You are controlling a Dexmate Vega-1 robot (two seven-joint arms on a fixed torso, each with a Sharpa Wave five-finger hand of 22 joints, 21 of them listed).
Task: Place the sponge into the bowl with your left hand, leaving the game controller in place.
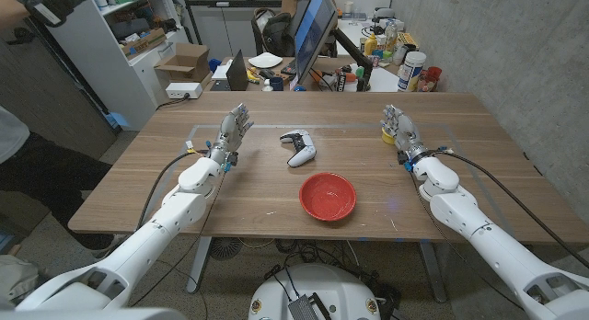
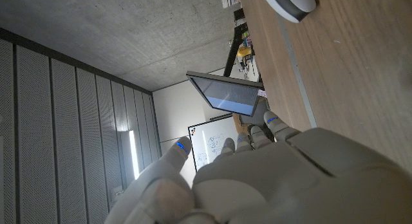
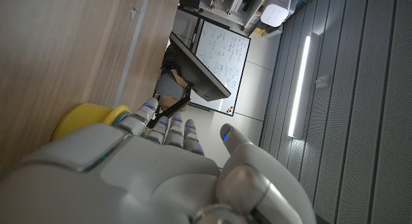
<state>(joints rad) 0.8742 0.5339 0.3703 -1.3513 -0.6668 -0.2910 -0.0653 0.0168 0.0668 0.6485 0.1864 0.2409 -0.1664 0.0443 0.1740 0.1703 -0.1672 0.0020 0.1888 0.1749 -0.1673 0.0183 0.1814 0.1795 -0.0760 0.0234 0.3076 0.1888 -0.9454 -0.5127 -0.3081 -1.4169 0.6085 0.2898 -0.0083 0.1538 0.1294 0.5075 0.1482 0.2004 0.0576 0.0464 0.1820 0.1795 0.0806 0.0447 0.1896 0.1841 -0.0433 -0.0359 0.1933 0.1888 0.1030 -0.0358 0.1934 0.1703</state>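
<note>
I have not started the pick yet. My left hand (image 1: 236,129) stands open and empty, well apart from the sponge (image 1: 388,135), which seems to sit just beside my right hand (image 1: 398,127), also open. The bowl (image 1: 328,196) waits near the controller (image 1: 299,147). Next I must reach my left hand across without touching the controller.

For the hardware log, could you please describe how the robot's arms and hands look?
Both arms have smooth white rounded shells with black cables running along them. The left hand and right hand are pale grey, with small blue marks on the fingers and blue fittings at the wrists.
</note>
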